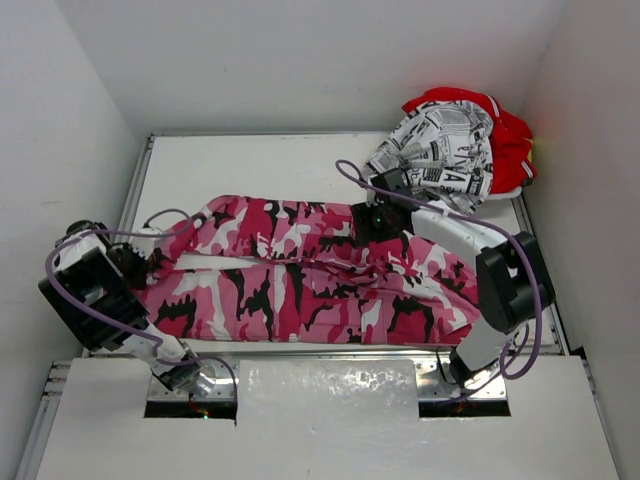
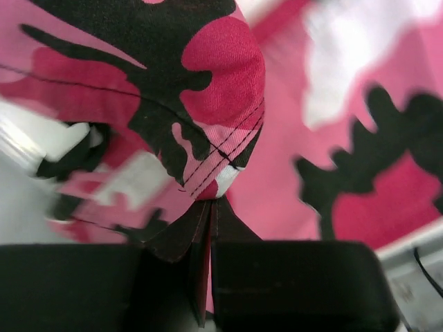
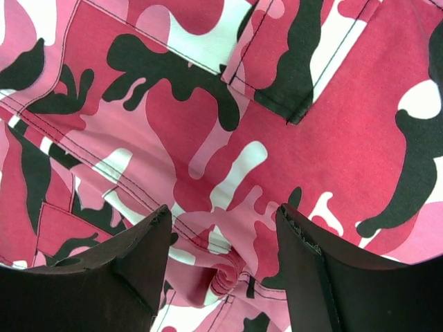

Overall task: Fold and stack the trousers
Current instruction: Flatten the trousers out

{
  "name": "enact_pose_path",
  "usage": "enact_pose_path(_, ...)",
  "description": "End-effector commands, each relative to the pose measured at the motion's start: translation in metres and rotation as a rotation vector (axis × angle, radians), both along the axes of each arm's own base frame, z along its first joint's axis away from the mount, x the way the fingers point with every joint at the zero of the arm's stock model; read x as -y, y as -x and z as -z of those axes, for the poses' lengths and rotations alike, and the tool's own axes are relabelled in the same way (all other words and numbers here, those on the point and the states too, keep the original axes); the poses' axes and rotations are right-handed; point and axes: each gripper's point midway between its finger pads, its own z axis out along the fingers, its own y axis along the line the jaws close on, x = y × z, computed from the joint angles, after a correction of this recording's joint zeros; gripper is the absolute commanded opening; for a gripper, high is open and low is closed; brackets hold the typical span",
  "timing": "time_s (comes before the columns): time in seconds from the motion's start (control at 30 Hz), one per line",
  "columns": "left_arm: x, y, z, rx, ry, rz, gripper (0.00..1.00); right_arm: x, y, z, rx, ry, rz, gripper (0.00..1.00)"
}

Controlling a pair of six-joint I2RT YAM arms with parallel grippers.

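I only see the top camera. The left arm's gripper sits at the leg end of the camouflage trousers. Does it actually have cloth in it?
Observer: Yes. The left wrist view shows the left gripper shut on the camouflage trousers, with a fold pinched tight.
Operator: And the right one?
Observer: The right wrist view shows the right gripper open over the same trousers. Its jaws stand apart, with a small pucker of cloth between them, not clamped.

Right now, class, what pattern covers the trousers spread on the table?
The trousers are pink, white, black and crimson camouflage; best in the right wrist view.
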Motion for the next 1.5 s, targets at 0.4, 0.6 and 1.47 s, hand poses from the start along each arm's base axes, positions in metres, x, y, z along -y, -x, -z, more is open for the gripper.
enact_pose_path(0.4,-0.018,0.001,-0.068,0.097,0.205,0.043,0.51,-0.011,-0.019,-0.033,0.027,-0.002,-0.023,0.6)
enact_pose_path(0.6,-0.066,-0.064,-0.071,0.162,0.191,-0.212,0.26,-0.009,-0.017,-0.029,-0.001,0.006,-0.002,0.6)
enact_pose_path(1.47,-0.036,-0.105,0.027,-0.093,0.224,-0.485,0.52,0.053,-0.036,-0.054,0.03,0.166,0.174,0.63)
